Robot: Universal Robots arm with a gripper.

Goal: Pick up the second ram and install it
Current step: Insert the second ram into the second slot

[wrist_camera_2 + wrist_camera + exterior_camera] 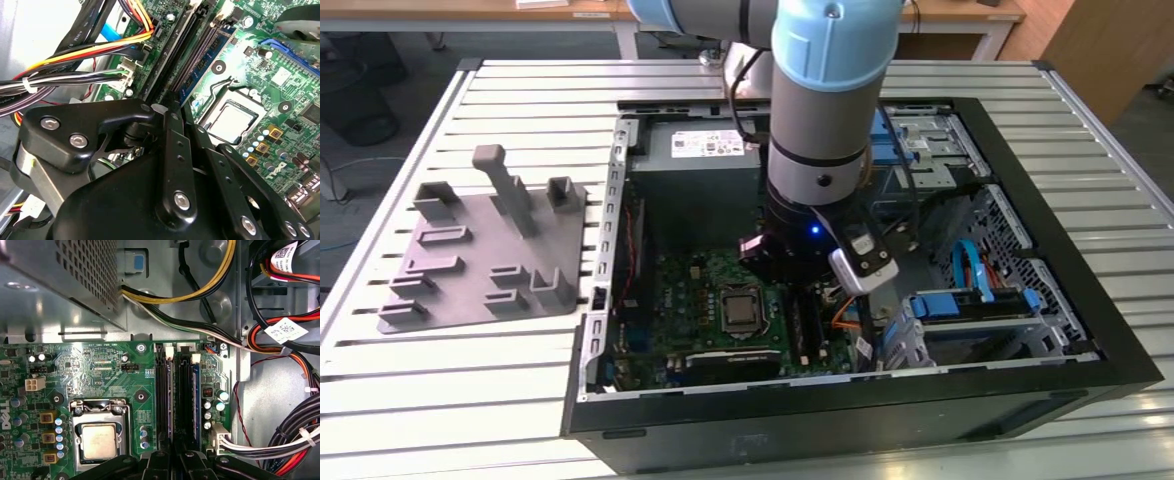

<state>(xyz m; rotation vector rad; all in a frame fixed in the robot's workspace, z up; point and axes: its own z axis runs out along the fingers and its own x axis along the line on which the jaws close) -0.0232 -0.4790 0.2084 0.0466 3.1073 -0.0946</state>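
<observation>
One thin blue second ram (pixel 196 400) (edge-on) stands upright in its slot.

An open black computer case (pixel 1014 385) lies on a slatted metal table (pixel 467 400), with a grey plastic tray (pixel 480 255) (upright pegs on it) beside it at the exterior view's left. Inside sit a green motherboard (pixel 100 370), its bare processor (pixel 100 440) and bundled coloured cables (pixel 75 60).
</observation>
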